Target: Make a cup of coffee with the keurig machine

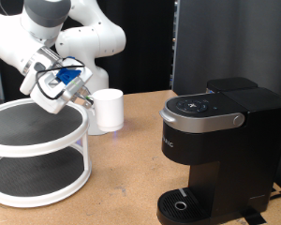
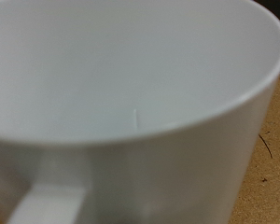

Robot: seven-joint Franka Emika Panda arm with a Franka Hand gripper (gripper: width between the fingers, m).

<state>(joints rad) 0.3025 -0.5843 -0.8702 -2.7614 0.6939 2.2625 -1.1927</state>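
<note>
The cup (image 1: 109,109) is a plain white mug held upright in my gripper above the wooden table, left of the keurig machine (image 1: 215,141) in the exterior view. The machine is black and boxy, its grey-rimmed lid (image 1: 201,110) is down and its drip tray (image 1: 183,202) holds nothing. My gripper (image 1: 85,99) hangs just at the cup's left side, level with its rim; it holds the cup. In the wrist view the cup (image 2: 140,84) fills the frame, with its handle (image 2: 51,201) near one corner. No fingers show there.
A white two-tier round rack (image 1: 37,155) with dark mesh shelves stands at the exterior view's left, under my arm. A black panel (image 1: 229,42) rises behind the machine. Bare wooden table (image 1: 126,159) lies between rack and machine.
</note>
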